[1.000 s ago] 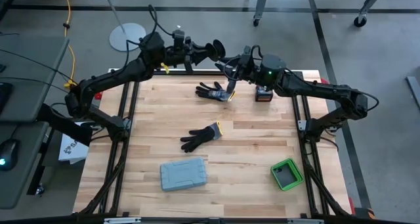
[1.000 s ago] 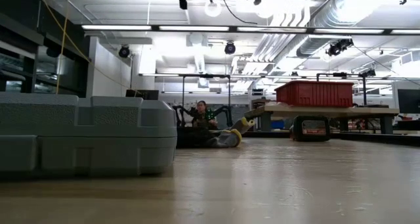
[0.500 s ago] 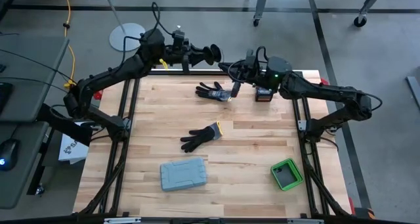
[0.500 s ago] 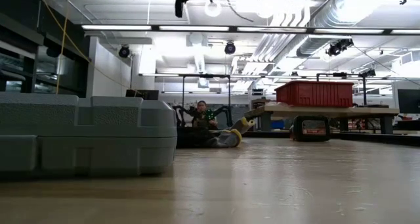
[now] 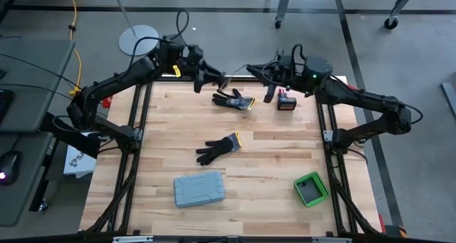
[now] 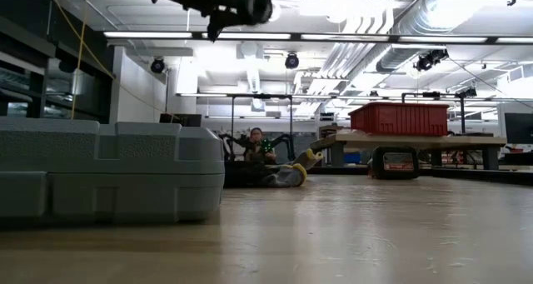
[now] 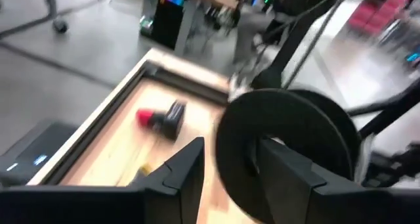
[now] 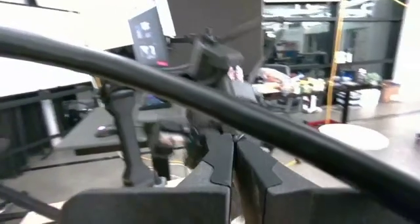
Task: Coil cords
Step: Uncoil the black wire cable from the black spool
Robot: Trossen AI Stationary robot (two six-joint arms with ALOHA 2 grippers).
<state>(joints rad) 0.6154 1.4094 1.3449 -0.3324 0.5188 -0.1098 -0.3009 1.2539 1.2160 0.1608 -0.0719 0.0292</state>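
My left gripper (image 5: pixel 214 78) is high over the table's far edge, partly open at a black round coil (image 7: pixel 289 145). Both also show at the top of the low view, with the coil (image 6: pixel 258 5) to the gripper's right. My right gripper (image 5: pixel 269 86) is raised over the far edge a little to the right of it. Its fingers lie closed together in the right wrist view (image 8: pixel 233 142). I can make out a thin wire from them to my left gripper. No loose strand of cord shows on the table. My left gripper has its two fingers apart at the black coil. The fingers come about level from the table's left side. The coil stands on edge beyond the fingertips, lifted clear of the table.
Two black gloves lie on the table, one at the far middle (image 5: pixel 231 99) and one at the centre (image 5: pixel 219 147). A grey case (image 5: pixel 199 189) sits near the front, a green box (image 5: pixel 311 188) at front right, and a red and black block (image 5: pixel 286 102) at far right.
My left gripper has carried the coil toward the table's left and near side, and has come down into the low view. My right gripper has drawn away toward the table's right, so the two grippers now stand farther apart.
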